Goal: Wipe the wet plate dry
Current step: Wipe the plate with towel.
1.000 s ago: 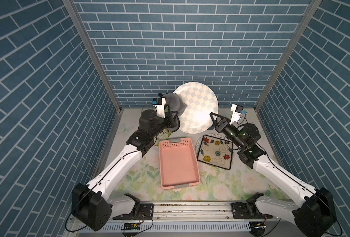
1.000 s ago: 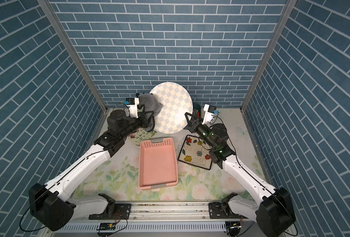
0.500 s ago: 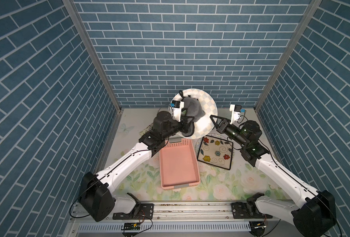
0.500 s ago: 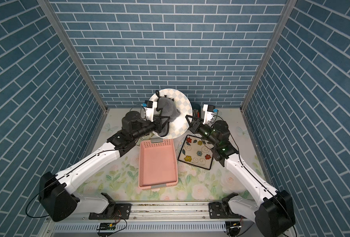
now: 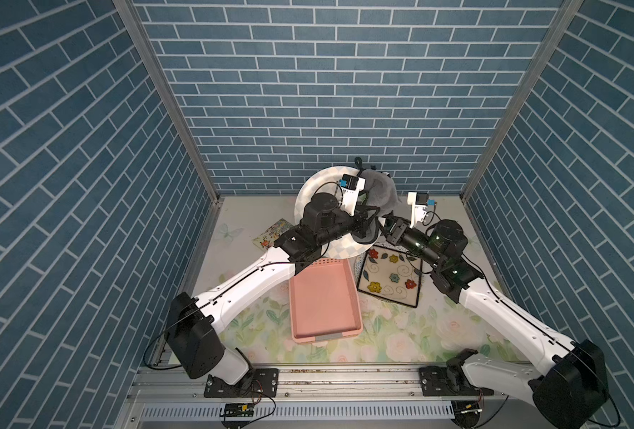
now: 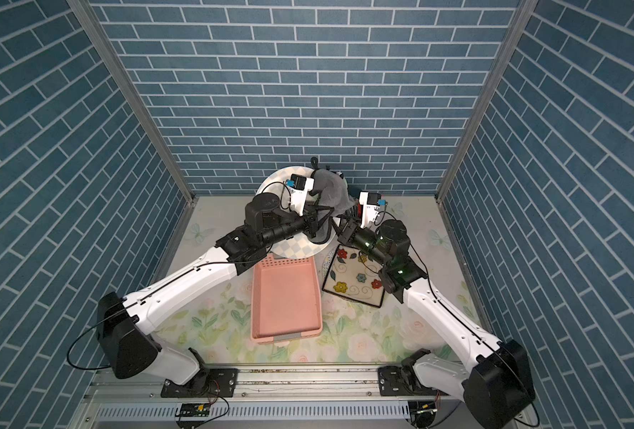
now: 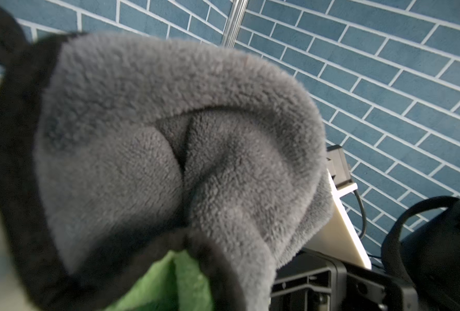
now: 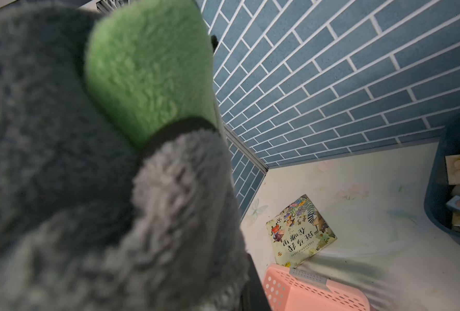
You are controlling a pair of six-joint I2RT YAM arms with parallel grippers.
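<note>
Grippers clamped on cloth (image 5: 379,188) and checkered plate (image 6: 293,249)

Writing shows on a picture booklet (image 8: 300,231) lying on the floral tabletop (image 5: 401,334) near the pink basket (image 5: 323,297): large Chinese-style characters across its cover, too slanted to read with confidence. The checkered plate is raised off the tabletop and tilted up, above the far end of the pink basket. The right gripper (image 5: 386,231) is closed tight at its rim, on the robot's right side. The left gripper (image 5: 365,222) is closed on the cloth, which is fluffy grey with black edging and a green reverse. It lies over the plate's upper right part, just beside the right gripper. The plate is round and pale with a grey-and-white check; whether it is wet cannot be told. A square flowered plate (image 5: 389,283) lies flat under the right arm.
</note>
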